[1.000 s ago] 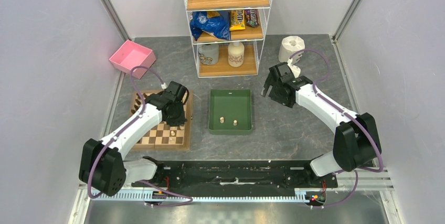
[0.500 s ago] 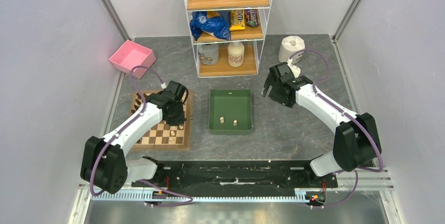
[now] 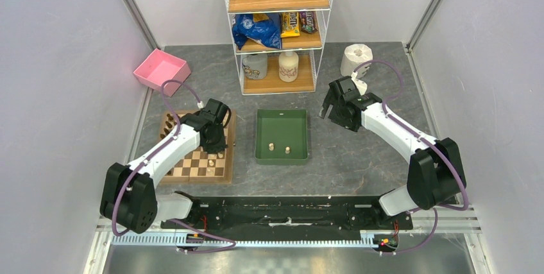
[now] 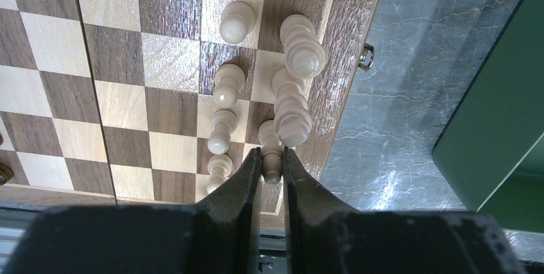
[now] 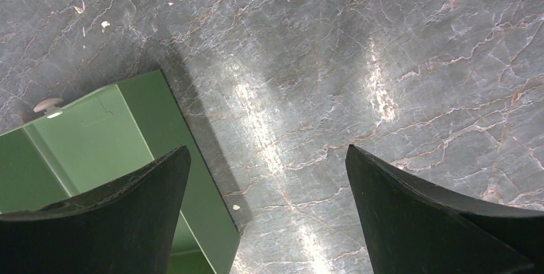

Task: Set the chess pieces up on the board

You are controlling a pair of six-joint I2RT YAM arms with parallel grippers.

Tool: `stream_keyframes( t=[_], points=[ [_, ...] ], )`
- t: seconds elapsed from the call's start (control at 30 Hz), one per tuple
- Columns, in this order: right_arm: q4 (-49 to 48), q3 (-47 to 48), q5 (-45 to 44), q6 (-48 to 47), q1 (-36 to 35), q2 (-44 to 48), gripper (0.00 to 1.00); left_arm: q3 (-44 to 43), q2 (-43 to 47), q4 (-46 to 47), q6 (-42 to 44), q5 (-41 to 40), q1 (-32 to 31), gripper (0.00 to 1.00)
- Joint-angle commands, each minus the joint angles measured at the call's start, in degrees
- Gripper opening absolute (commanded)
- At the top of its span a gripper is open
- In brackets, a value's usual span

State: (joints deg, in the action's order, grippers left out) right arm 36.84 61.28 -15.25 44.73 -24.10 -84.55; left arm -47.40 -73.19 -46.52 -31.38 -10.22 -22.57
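The board (image 3: pixel 186 166) lies at the left, with dark chess pieces (image 3: pixel 169 122) along its far left edge and cream chess pieces (image 4: pixel 229 88) in two rows along its right edge. My left gripper (image 4: pixel 272 153) is over the near right corner of the board (image 4: pixel 122 56), shut on a cream piece (image 4: pixel 272 158) close to the last row. My left gripper (image 3: pixel 215 145) hides that spot in the top view. My right gripper (image 5: pixel 266 152) hangs open over bare table, just right of the green tray (image 5: pixel 192 178).
The green tray (image 3: pixel 259 134) sits mid-table with two cream pieces (image 3: pixel 279 149) inside; neither shows in the right wrist view. A pink bin (image 3: pixel 161 70) stands far left, a wire shelf (image 3: pixel 279 27) at the back, and a paper roll (image 3: pixel 356 59) behind the right arm.
The left arm has shifted slightly over the board's right edge, its grip unchanged. The right arm has not moved.
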Motion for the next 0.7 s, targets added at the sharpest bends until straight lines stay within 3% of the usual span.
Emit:
stream_keyframes(
  t=[0.0,0.1,0.57,0.67],
  points=[
    [-1.24,1.10,0.03,-0.35,0.28,-0.73,0.99,0.29,-0.04,1.36,1.32,-1.56,0.31,0.13],
    [-1.24,1.13,0.05,-0.35,0.28,-0.71,0.99,0.16,-0.07,1.43,1.36,-1.58,0.30,0.14],
    [-1.24,1.41,0.16,-0.61,0.29,-0.88,0.99,-0.79,1.87,0.28,1.34,-1.39,0.33,0.44],
    [-1.27,1.49,0.22,-0.61,0.33,-1.01,0.99,-2.45,3.11,-1.39,1.22,-1.91,0.29,0.46]
  ],
)
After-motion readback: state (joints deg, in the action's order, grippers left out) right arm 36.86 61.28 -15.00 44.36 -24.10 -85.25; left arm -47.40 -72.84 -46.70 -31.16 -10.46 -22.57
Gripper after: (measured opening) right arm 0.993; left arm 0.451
